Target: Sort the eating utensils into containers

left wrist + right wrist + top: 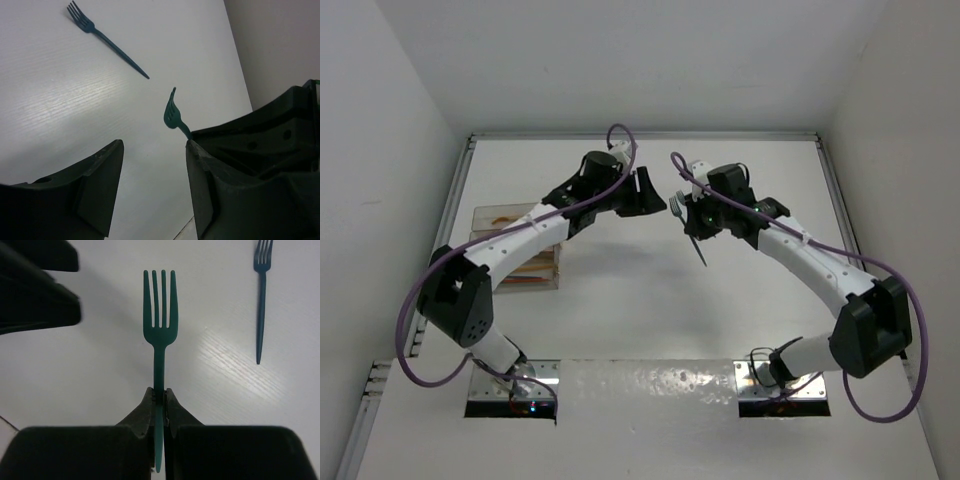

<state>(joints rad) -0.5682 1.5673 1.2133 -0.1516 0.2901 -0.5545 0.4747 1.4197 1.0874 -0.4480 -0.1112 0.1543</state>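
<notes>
- A white tabletop (pixel 640 300): the clear plastic bins (pixel 502 216) sit at its left side.
- The right gripper (pixel 159 392) pinches the slim teal plastic fork (pixel 159 325) by its handle.
- The fork's tines point towards the left gripper (pixel 155 147), whose jaws are apart and empty; it is probably nearer the bins.

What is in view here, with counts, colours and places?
held fork: one, teal, in the right pincer, tines pointing away from it
loose fork: one, teal, flat on the table
bins: count unclear, clear, left side of the table, partly under the left arm
orange utensils: count unclear, orange, inside the bins
table: one, white
left pincer: one, black, open and empty, near the held fork
right pincer: one, black, shut on the held fork
</notes>
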